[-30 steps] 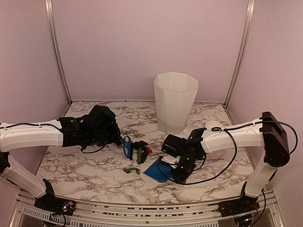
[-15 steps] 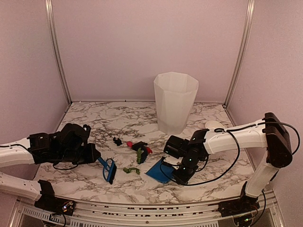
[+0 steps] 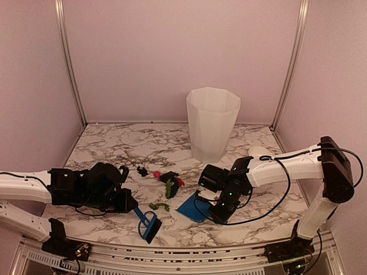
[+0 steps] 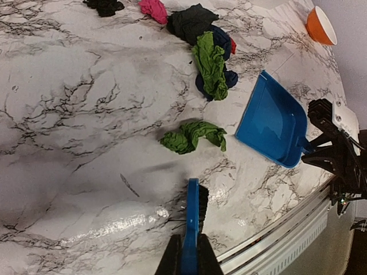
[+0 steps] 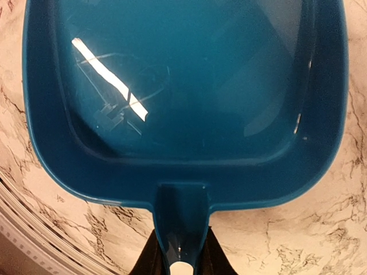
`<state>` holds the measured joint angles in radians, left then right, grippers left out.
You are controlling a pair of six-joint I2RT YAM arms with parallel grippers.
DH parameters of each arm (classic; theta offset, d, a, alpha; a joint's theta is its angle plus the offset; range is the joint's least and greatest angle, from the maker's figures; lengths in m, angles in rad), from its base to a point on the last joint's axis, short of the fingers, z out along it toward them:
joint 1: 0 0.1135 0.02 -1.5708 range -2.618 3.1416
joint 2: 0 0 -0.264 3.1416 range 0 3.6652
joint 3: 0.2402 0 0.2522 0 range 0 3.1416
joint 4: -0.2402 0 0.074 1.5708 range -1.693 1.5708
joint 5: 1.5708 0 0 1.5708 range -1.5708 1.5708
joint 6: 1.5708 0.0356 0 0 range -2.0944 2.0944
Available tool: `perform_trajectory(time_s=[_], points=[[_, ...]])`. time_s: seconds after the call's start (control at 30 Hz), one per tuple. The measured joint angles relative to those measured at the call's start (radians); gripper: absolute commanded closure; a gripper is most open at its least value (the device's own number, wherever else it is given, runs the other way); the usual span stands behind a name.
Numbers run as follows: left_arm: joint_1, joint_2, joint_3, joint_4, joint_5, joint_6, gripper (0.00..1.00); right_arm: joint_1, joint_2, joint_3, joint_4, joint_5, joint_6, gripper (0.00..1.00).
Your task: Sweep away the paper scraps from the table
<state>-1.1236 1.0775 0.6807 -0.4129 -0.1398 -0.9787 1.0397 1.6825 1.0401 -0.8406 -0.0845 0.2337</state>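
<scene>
**Worktop** (image 3: 109, 150): white marble pattern with dark veins, pinkish walls around it.

**Seen in one view only**
- Top view: a tall white faceted bin (image 3: 212, 123) stands at the back, well apart from both arms.
- Left wrist view: an orange bowl (image 4: 320, 26) at the far corner. The colours of the paper scraps (image 4: 206, 46) also read clearly here.
- Right wrist view: the glossy inside of the blue dustpan (image 5: 183, 86) fills the frame, with a streak of reflected light across it and the marble worktop (image 5: 321, 229) at its edges.

**Writing**: a white patch on the right arm's wrist in the left wrist view is too small to read.

**Left pincer** (image 3: 133, 207) (image 4: 187, 255): pinching the handle of a blue brush (image 3: 148, 223) (image 4: 194, 215) with dark bristles. The brush head is near the worktop's front edge.

**Right pincer** (image 3: 215, 212) (image 5: 179, 255): pressed onto the dustpan handle. The dustpan (image 3: 189, 205) (image 4: 272, 123) has its mouth turned toward the scraps.

**Paper scraps, all on the worktop** (image 4: 74, 114)
- A lone green scrap (image 3: 159, 206) (image 4: 192, 136) lies just beyond the brush head, between the brush and the dustpan mouth, touching neither.
- A heap (image 3: 170, 182) of black, green, dark blue and red lies farther out, near the dustpan's far corner.
- A pink scrap (image 3: 156, 173) (image 4: 153, 8) and a black scrap (image 3: 141, 170) (image 4: 104, 6) lie beyond the heap, well apart from both pincers.
</scene>
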Motion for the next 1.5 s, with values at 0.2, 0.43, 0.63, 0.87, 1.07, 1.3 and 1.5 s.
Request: perform_trajectory(time_s=[0.2, 0.43, 0.63, 0.87, 1.07, 1.3, 1.5], points=[[0.09, 0.156, 0.063, 0.132, 0.033, 0.06, 1.0, 0.0, 0.0, -0.017, 0.014, 0.0, 0.002, 1.0], [0.197, 0.268, 0.146, 0.23, 0.061, 0.156, 1.0, 0.0, 0.001, -0.018, 0.023, -0.002, 0.001, 1.0], [0.213, 0.287, 0.164, 0.247, 0.064, 0.203, 1.0, 0.0, 0.009, -0.016, 0.028, -0.004, -0.002, 1.0], [0.223, 0.154, 0.163, 0.184, 0.106, 0.265, 1.0, 0.0, 0.009, -0.016, 0.028, -0.003, -0.002, 1.0], [0.248, 0.022, 0.201, 0.042, 0.017, 0.312, 1.0, -0.011, 0.009, -0.016, 0.028, -0.003, -0.006, 1.0], [0.424, 0.161, 0.346, -0.058, -0.218, 0.385, 1.0, -0.031, 0.009, -0.015, 0.026, -0.003, -0.027, 1.0], [0.551, 0.466, 0.511, -0.045, -0.317, 0.496, 1.0, -0.058, 0.025, 0.024, 0.001, -0.004, -0.06, 1.0]])
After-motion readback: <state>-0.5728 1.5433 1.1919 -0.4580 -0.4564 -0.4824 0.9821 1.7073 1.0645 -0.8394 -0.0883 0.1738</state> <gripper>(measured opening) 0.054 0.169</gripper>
